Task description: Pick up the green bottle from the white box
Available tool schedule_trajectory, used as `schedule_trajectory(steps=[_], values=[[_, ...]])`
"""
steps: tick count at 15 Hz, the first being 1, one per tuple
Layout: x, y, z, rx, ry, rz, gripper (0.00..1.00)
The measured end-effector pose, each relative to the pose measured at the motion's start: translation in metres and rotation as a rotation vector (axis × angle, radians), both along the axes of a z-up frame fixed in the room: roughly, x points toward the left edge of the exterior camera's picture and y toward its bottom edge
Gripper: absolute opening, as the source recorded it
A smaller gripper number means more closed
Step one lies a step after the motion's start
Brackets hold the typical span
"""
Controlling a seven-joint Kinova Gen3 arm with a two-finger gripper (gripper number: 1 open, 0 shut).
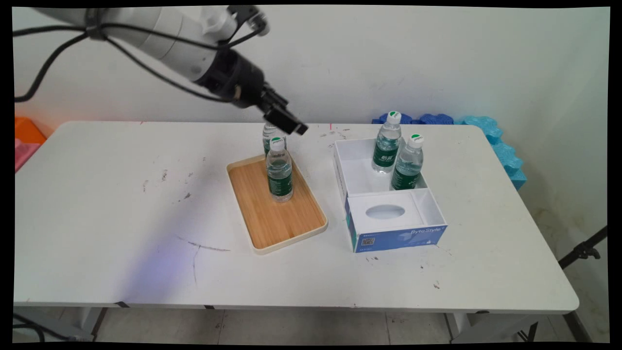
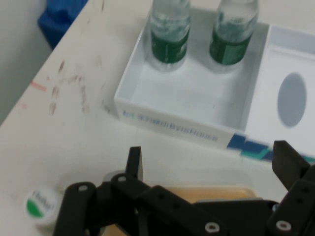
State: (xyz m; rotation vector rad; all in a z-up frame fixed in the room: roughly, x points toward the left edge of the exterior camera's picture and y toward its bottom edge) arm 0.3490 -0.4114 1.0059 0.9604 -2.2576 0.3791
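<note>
My gripper (image 1: pixel 290 124) hangs open and holds nothing, above the far end of a wooden tray (image 1: pixel 286 223). Two water bottles with green labels stand on that tray: a near one (image 1: pixel 279 170) and one behind it (image 1: pixel 268 136), partly hidden by my fingers. To the right is a white and blue box (image 1: pixel 398 236) with two more bottles (image 1: pixel 387 143) (image 1: pixel 408 163) in its far compartment. In the hand view my gripper (image 2: pixel 211 162) faces the box (image 2: pixel 172 123) and its two bottles (image 2: pixel 170 34) (image 2: pixel 234 32). A white-and-green bottle cap (image 2: pixel 42 206) shows at lower left.
Blue foam pieces (image 1: pixel 486 131) lie at the table's back right corner and show in the hand view as blue foam (image 2: pixel 61 17). An orange and pink object (image 1: pixel 26 138) sits at the left edge. A black stand (image 1: pixel 583 250) is beyond the right side.
</note>
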Motion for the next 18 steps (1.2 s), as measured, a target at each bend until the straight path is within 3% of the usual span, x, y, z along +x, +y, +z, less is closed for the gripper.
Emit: schedule_trajectory(steps=[4, 8, 18], values=[[-0.039, -0.019, 0.011, -0.031, -0.010, -0.071, 1.00], [-0.067, -0.040, 0.006, -0.052, -0.027, -0.135, 1.00], [-0.143, -0.108, -0.061, -0.029, -0.060, -0.259, 1.00]])
